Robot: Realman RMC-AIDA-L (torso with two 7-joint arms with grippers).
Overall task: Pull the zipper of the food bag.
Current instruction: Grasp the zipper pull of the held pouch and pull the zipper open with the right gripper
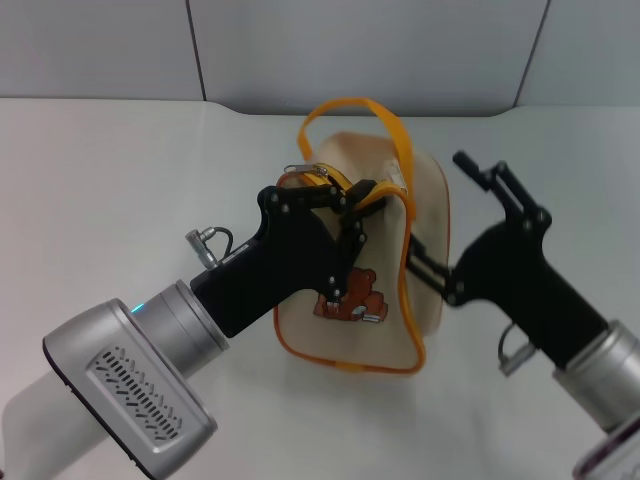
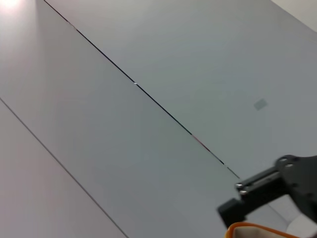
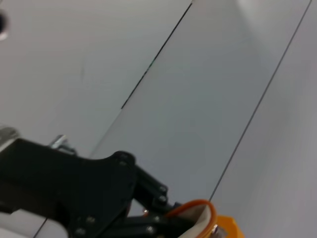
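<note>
While left hand pinches the zipper | right hand, grip unclear, braces food bag for you.

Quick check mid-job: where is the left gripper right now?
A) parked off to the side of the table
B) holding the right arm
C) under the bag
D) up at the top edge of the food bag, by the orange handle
D: in the head view the left gripper sits at the top edge of the food bag, just beneath the orange handle.

My left gripper reaches in from lower left, fingers pinched together. My right gripper angles in from lower right, fingers open.
</note>
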